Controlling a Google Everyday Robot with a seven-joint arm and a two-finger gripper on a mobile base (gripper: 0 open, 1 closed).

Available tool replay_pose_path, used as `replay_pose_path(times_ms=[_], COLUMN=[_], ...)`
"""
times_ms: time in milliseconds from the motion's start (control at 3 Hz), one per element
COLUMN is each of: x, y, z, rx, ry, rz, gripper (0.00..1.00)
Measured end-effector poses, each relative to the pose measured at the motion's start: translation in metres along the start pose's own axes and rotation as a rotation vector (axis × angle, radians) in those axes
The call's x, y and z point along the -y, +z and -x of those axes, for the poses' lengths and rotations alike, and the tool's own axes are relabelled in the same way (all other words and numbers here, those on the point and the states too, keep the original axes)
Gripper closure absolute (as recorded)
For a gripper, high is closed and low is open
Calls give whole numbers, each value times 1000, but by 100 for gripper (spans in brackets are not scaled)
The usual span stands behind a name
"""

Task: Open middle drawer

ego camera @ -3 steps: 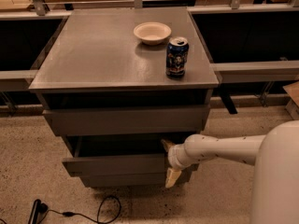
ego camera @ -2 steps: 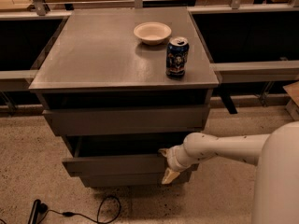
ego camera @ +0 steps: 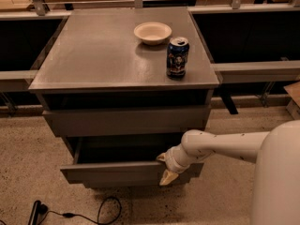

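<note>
The middle drawer (ego camera: pixel 112 173) of the dark-grey cabinet is pulled partly out, and its dark interior (ego camera: pixel 122 153) shows below the uppermost drawer front (ego camera: pixel 126 121). My gripper (ego camera: pixel 165 167) is at the right part of the middle drawer's front panel. One cream finger (ego camera: pixel 168 176) lies over the outer face and the other sits behind the top edge, so it straddles the panel. The white arm (ego camera: pixel 220 146) reaches in from the right. The lowest drawer is mostly hidden under the middle one.
On the cabinet top (ego camera: pixel 93 55) stand a cream bowl (ego camera: pixel 153 33) and a dark drink can (ego camera: pixel 177 57) near the right edge. A black cable (ego camera: pixel 75 213) lies on the speckled floor at the front left. Dark shelving runs on both sides.
The gripper has shifted a little left and toward the camera, and the middle drawer has slid slightly further out with it.
</note>
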State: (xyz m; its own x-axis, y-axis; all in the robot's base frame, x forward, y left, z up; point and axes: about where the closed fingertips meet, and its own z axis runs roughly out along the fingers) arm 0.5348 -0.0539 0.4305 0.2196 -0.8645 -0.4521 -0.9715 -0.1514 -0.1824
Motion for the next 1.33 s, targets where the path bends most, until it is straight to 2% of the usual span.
replay_pose_path(times_ms=[333, 667, 1000, 1333], x=[-24, -46, -65, -66], y=[-12, -29, -39, -47], z=[18, 38, 54, 62], rx=[46, 79, 92, 78], ry=[10, 12, 11, -4], rz=[63, 96, 146, 145], gripper=[31, 22, 20, 15])
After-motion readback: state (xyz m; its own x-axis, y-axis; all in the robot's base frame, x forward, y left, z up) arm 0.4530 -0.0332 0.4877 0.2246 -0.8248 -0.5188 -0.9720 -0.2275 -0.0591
